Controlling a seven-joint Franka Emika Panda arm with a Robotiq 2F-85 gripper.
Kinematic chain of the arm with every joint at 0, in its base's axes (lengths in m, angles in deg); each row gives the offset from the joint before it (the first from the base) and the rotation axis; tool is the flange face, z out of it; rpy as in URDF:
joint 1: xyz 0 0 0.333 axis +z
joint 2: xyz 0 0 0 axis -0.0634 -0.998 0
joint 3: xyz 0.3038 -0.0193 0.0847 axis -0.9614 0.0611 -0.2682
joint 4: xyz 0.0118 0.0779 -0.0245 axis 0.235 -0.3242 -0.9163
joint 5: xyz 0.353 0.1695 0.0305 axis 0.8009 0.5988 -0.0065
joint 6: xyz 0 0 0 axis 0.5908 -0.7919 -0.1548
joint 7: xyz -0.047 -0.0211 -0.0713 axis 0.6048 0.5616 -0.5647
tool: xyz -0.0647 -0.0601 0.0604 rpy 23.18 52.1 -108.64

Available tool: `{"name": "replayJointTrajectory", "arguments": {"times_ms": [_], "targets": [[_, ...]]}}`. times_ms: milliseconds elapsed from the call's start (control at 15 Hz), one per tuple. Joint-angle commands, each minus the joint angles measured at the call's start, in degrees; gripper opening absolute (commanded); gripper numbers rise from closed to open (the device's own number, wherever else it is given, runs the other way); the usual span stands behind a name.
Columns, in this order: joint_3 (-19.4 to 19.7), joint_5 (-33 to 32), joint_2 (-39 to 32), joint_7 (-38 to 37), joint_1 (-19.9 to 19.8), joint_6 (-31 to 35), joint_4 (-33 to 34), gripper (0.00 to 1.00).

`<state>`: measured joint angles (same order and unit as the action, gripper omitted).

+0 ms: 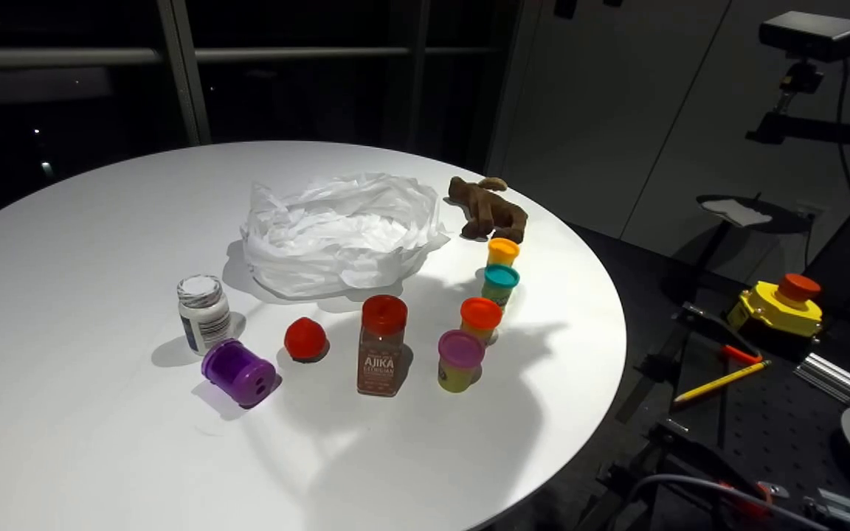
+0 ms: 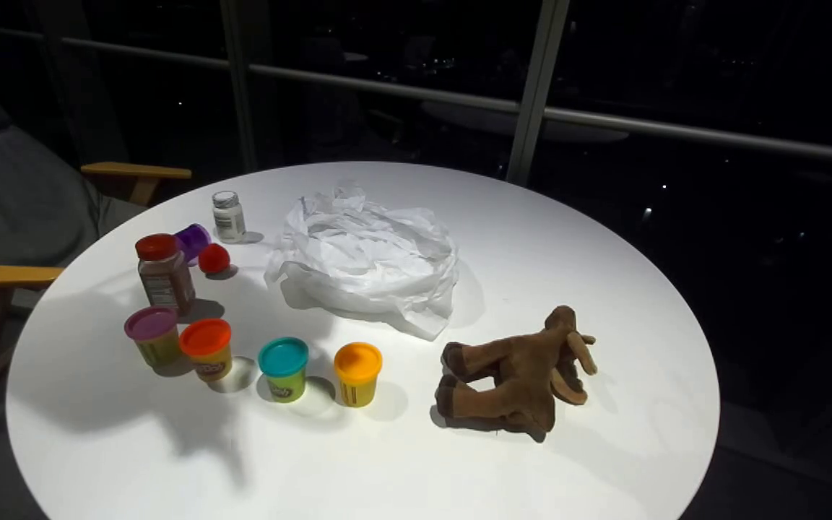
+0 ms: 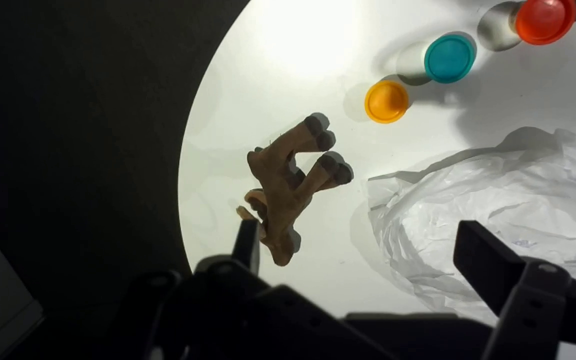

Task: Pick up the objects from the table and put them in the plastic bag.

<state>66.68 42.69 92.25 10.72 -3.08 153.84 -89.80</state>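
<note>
The white plastic bag [image 1: 344, 251] lies open and crumpled on the table; it shows too in the wrist view [image 3: 498, 210]. A brown plush animal [image 2: 524, 368] lies on its side by the bag. Tubs with orange-yellow [image 2: 358, 365], teal [image 2: 284, 361], red [image 2: 206, 343] and purple [image 2: 152, 328] lids stand in a row. A spice jar [image 1: 381, 358], small red object [image 1: 305, 339], purple canister [image 1: 239, 371] and white bottle [image 1: 205, 317] stand or lie beyond. My gripper [image 3: 359, 230] is open and empty above the table, over the plush and bag's edge; the exterior views do not show it.
The round white table [image 1: 100, 243] has its edge beside the plush [image 3: 288, 195]. A yellow box with a red button [image 1: 778, 306] and a pencil [image 1: 721, 382] are on a dark bench off the table. A chair [image 2: 19, 188] stands beside the table.
</note>
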Motion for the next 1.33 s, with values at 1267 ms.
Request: {"name": "replayJointTrajectory", "arguments": {"times_ms": [1267], "targets": [[9.26, 7.63, -32.89, -15.51, 6.47, 39.67, -7.24, 1.00]]}}
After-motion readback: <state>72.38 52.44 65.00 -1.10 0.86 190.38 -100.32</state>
